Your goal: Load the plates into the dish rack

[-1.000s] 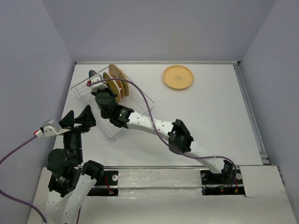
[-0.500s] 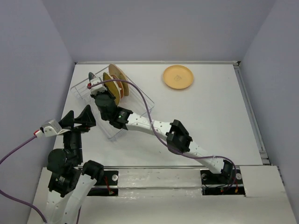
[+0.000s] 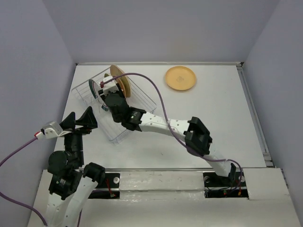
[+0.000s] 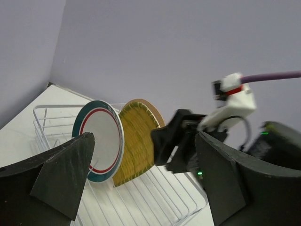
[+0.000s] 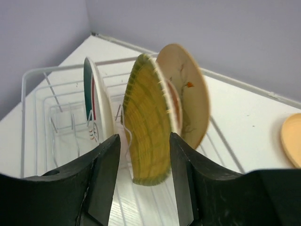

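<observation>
The wire dish rack (image 3: 124, 124) (image 4: 155, 188) (image 5: 35, 89) sits at the far left of the table. Standing on edge in it are a white plate with a green-and-red rim (image 5: 96, 101) (image 4: 101, 141), a ribbed yellow plate (image 5: 148, 122) (image 4: 136, 141), a thin red-orange plate (image 5: 173, 101) and a tan plate (image 5: 188, 94) (image 3: 119, 78). My right gripper (image 5: 144, 141) (image 3: 108, 94) is open over the rack. Its fingers straddle the yellow plate with a gap on each side. Another tan plate (image 3: 180, 78) lies flat at the far middle. My left gripper (image 3: 79, 119) (image 4: 145, 141) is open and empty, left of the rack.
The rack's near half (image 3: 118, 127) holds no plates. The right arm (image 3: 196, 139) stretches diagonally across the table from its base at the near right. Its purple cable (image 3: 158, 101) arcs over the rack's right side. Grey walls close in the left, back and right.
My right gripper has opened and let go of the white plate, which now stands in the rack. The right arm's elbow has swung to the right. The left arm has not moved.
</observation>
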`<state>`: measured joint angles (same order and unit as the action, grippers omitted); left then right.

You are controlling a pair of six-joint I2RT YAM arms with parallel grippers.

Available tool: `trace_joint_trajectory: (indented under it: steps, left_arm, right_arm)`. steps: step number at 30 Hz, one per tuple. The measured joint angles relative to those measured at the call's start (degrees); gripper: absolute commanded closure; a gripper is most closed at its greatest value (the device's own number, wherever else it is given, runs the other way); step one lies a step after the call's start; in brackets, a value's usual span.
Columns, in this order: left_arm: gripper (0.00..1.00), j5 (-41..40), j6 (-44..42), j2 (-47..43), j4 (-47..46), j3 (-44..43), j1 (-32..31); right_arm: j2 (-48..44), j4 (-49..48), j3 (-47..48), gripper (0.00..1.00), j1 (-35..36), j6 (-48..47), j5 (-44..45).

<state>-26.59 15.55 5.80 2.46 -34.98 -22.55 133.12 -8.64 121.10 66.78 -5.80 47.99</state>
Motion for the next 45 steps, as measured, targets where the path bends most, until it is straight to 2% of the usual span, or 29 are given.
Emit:
trace_joint_trajectory:
  steps: [5,8,11,13,16,19,26,30,36,39,41,42,45]
  left_arm:
    - [0.01,0.44,0.0,0.02,0.0,0.0,0.0]
    - [0.01,0.98,0.0,0.07,0.0,0.0,0.0]
    - [0.01,1.68,0.02,0.13,-0.02,0.0,0.0]
    - [0.01,2.25,0.02,0.2,-0.02,0.0,0.0]
    - [0.01,3.1,0.04,0.55,-0.04,0.0,0.0]
    - [0.01,4.07,0.04,1.31,-0.04,0.0,0.0]
    - [0.01,5.11,0.02,2.62,-0.04,0.0,0.0]
    - [0.01,5.51,0.02,3.21,-0.09,0.0,0.0]
    - [0.01,6.1,0.04,3.96,-0.35,0.0,0.15]
    - [0.01,6.62,0.04,4.66,-0.5,0.0,0.17]
    - [0.01,6.95,0.02,5.01,-0.52,0.0,0.28]
    - [0.01,7.15,0.02,5.18,-0.52,0.0,0.42]
    - [0.01,7.74,0.04,5.55,-0.72,0.0,1.09]
  right_arm:
    - [-17.66,-2.27,-15.85,0.43,-1.03,5.25,-2.4]
    - [-29.73,-2.45,-27.58,0.4,-6.25,12.74,-7.96]
    - [-38.93,-2.12,-39.19,0.35,-18.47,21.9,-16.24]
    - [-41.86,-1.51,-44.89,0.31,-27.23,27.67,-21.53]
    - [-42.53,-0.68,-53.22,0.27,-43.71,34.99,-30.27]
    - [-40.54,1.7,-58.01,0.26,-54.69,39.65,-37.29]
    - [-30.88,0.9,-56.81,0.26,-64.04,45.27,-52.89]
    - [-18.67,0.74,-50.14,0.26,-67.49,47.36,-60.7]
    - [-9.01,-0.9,-40.15,0.27,-67.71,49.53,-68.17]
    - [-5.77,-0.35,-35.78,0.31,-66.99,49.68,-69.77]
    - [-3.41,0.63,-32.02,0.43,-66.27,49.64,-70.05]
    - [-2.1,1.03,-30.14,0.62,-65.85,49.66,-70.23]
    - [0.48,2.89,-26.8,0.83,-64.83,50.4,-69.88]
